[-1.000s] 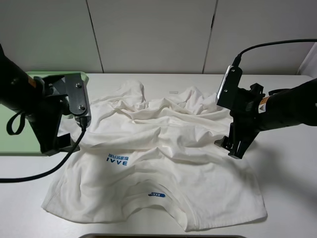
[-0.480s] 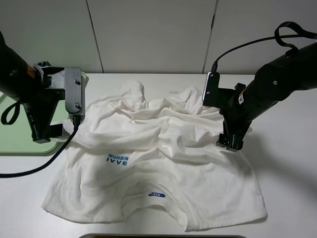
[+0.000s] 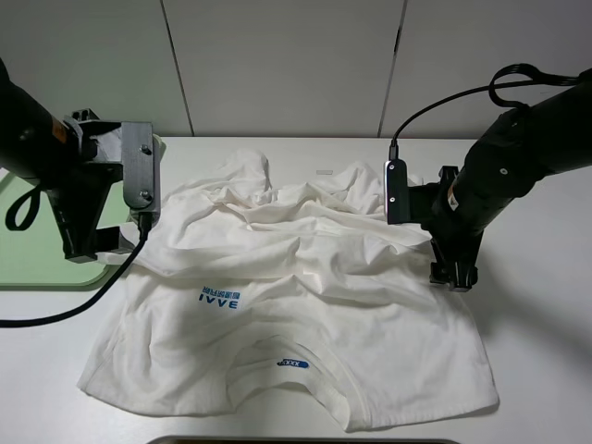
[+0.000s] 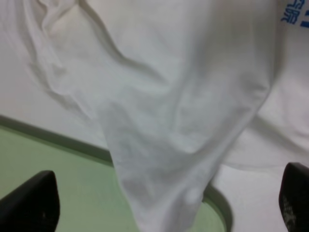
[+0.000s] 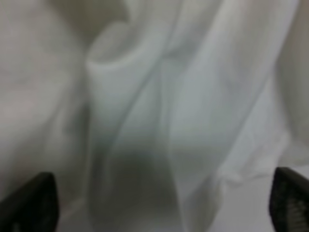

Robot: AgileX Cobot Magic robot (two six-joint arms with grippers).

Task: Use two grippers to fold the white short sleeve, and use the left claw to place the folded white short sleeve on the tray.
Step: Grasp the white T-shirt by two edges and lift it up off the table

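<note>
Wrinkled white cotton T-shirt [image 3: 305, 305] spread on white table [image 3: 541, 314], left edge lapping pale green plastic tray [image 3: 28, 270]; left black gripper [image 3: 97, 248] and right black gripper [image 3: 453, 276] above its sides, jaws spread, empty; best pinch both edges level, together.

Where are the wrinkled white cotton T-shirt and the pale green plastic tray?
Wrinkled white cotton T-shirt [image 3: 314, 287], high view, middle of cloth.
Pale green plastic tray [image 3: 32, 265], high view, bare front part.
</note>
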